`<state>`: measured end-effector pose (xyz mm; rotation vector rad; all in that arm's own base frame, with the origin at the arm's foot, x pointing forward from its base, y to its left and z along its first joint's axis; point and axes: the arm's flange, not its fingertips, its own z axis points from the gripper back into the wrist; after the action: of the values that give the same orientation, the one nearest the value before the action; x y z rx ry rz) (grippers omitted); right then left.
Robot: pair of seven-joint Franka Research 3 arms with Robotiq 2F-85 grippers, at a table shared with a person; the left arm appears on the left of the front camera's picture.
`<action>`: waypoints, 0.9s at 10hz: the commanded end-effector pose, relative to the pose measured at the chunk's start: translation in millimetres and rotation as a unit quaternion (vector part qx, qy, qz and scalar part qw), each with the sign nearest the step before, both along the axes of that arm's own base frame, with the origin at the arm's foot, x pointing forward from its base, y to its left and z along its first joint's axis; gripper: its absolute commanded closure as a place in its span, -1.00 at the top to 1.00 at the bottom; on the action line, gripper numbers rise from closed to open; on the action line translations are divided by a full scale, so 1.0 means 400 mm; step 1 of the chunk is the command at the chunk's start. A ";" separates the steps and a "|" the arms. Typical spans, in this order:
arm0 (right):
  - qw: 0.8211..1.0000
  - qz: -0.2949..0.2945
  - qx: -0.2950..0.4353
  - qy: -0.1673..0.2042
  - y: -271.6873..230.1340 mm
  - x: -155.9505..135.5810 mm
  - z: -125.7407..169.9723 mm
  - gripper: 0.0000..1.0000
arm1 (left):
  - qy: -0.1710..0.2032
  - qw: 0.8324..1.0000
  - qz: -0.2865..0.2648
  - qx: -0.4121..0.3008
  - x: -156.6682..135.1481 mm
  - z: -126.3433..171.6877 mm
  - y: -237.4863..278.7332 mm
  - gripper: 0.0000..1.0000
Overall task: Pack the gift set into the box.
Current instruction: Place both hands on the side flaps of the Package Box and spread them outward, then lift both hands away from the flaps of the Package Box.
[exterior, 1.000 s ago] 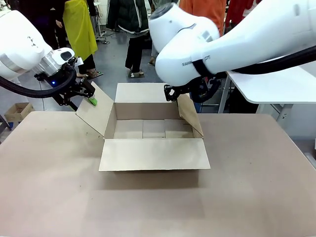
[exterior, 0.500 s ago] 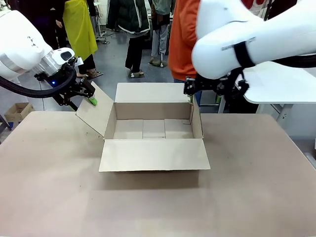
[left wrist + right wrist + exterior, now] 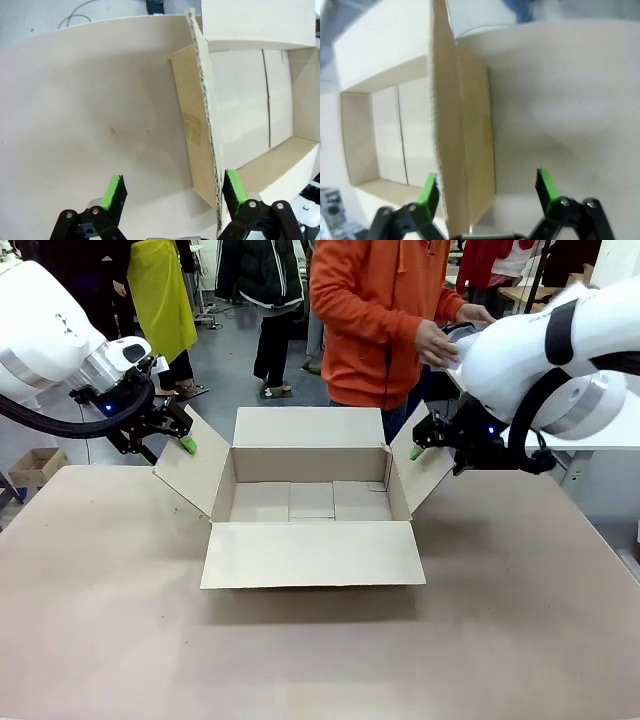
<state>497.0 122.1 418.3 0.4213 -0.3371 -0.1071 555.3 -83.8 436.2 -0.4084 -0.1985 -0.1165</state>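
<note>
the table [image 3: 300, 660] is carrying the box [image 3: 308, 465] at its middle, open and bare inside, its long axis running left to right between the two arms. the left flap [image 3: 190, 475] is leaning outward, its edge lying against one pad of the left gripper [image 3: 178, 438], whose fingers are spread wide. the right flap [image 3: 428, 470] is standing between the parted fingers of the right gripper [image 3: 428, 440], nothing clamped. a person's hand [image 3: 437, 340] is reaching in at the far right, nearer the right arm.

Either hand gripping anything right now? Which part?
Nothing clamped. Both open: left hand straddles the box's left flap, right hand its right flap.
</note>
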 end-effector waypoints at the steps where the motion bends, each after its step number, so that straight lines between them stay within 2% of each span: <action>1: 0.999 -0.013 -0.042 0.004 0.029 0.010 0.044 1.00 | 0.000 1.000 0.007 0.007 -0.004 0.003 -0.002 1.00; 9: 0.999 -0.013 -0.042 0.004 0.029 0.010 0.044 1.00 | 0.000 1.000 0.007 0.007 -0.004 0.003 -0.002 1.00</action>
<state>499.4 133.5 429.6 0.3425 -0.3442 -0.1065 555.3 -83.8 436.2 -0.4084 -0.1985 -0.1165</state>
